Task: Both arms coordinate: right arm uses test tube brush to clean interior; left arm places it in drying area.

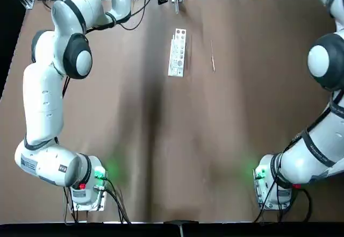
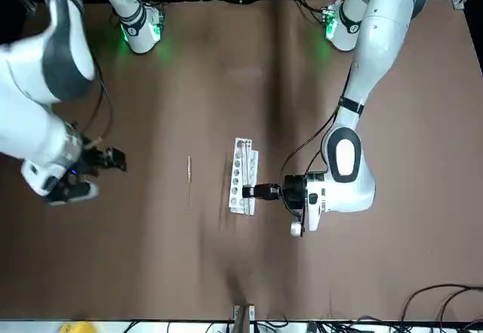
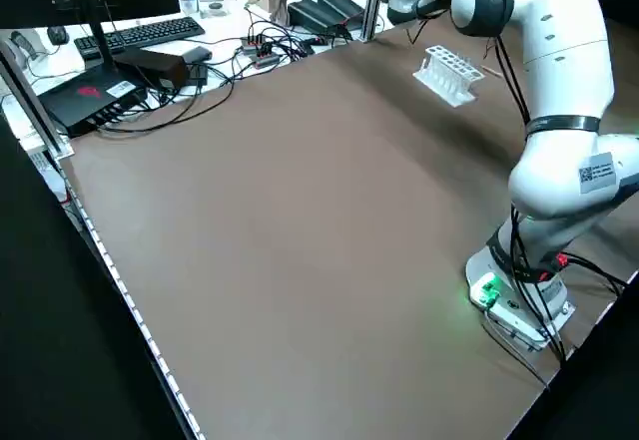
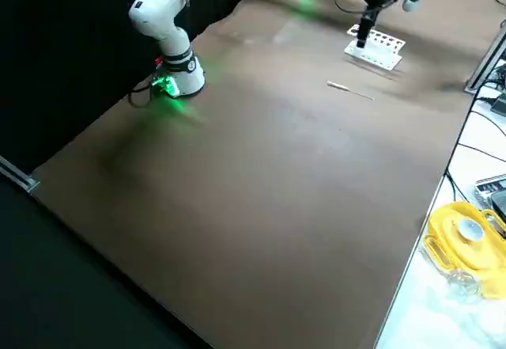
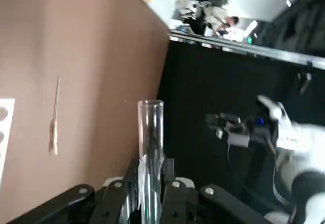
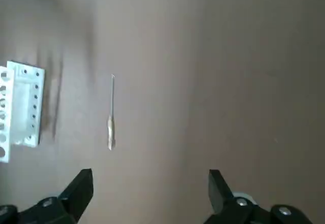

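Left tool closed, right tool spread wide, apart

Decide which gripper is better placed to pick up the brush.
Probably the right gripper: it is open, with the brush on the table ahead. The left gripper already holds a glass tube.

Soft shadows streak the brown table, darkest at six o'clock from the white rack in the top view. Green glows spill beside both arm bases. The left wrist view's background is blurred, with white glare at one o'clock.
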Robot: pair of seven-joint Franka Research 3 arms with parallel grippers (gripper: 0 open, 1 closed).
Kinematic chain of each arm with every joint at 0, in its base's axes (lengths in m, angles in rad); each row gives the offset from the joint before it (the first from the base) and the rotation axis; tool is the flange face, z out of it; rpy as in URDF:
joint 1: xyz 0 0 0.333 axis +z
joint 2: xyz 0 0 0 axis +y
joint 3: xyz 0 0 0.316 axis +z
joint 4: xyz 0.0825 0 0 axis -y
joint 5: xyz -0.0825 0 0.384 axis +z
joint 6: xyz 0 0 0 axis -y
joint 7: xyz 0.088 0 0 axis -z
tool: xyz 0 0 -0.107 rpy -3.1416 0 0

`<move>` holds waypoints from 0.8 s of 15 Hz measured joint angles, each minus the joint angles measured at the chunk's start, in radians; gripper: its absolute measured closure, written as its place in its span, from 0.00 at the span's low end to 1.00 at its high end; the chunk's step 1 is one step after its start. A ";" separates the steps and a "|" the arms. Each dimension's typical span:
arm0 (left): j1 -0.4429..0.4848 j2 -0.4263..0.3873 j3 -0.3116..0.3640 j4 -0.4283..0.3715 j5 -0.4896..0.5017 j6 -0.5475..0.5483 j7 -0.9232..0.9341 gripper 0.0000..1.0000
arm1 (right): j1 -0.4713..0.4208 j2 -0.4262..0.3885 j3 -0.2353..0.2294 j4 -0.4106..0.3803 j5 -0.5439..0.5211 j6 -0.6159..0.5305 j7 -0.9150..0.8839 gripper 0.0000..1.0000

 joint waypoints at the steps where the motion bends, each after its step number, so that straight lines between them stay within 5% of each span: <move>1: 0.001 0.000 0.000 -0.002 0.007 0.000 -0.100 0.77 | -0.012 -0.023 -0.001 0.000 -0.006 -0.027 -0.001 0.00; 12: 0.018 0.002 0.001 -0.050 0.054 -0.110 -0.784 0.77 | -0.078 -0.173 -0.004 -0.010 -0.031 -0.224 -0.002 0.00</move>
